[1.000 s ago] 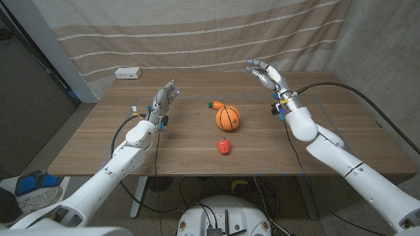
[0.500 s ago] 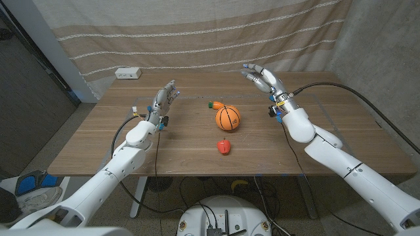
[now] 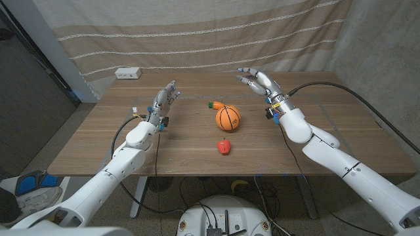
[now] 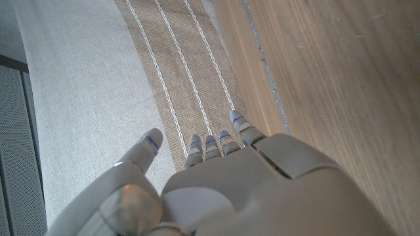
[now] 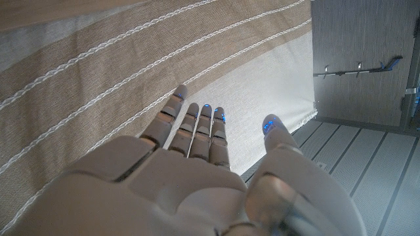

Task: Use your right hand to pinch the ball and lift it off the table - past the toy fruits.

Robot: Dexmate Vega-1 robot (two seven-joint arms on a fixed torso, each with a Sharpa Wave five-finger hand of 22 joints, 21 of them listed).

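ball point(image 3: 228, 117) at desk point(image 3: 98, 141) centre; toy carrot point(image 3: 212, 103) at 11 o'clock, red toy fruit point(image 3: 224, 147) at 6 o'clock. right hand point(image 3: 260, 81) raised at 2 o'clock, fingers spread, empty. left hand point(image 3: 164, 101) empty, fingers apart. probably light, smooth, prone to rolling; pinch across widest part.

From the head view I get soft, even, slightly dim light from above; the brown wooden counter point(image 3: 98, 141) shows no glare, and the orange basketball-patterned ball point(image 3: 228, 117) casts only a faint shadow. Straight edges bow near the corners. My wrist views are sharp on the striped beige curtain point(image 5: 79, 72), softer on the near pale grey robot hand point(image 5: 197, 183).
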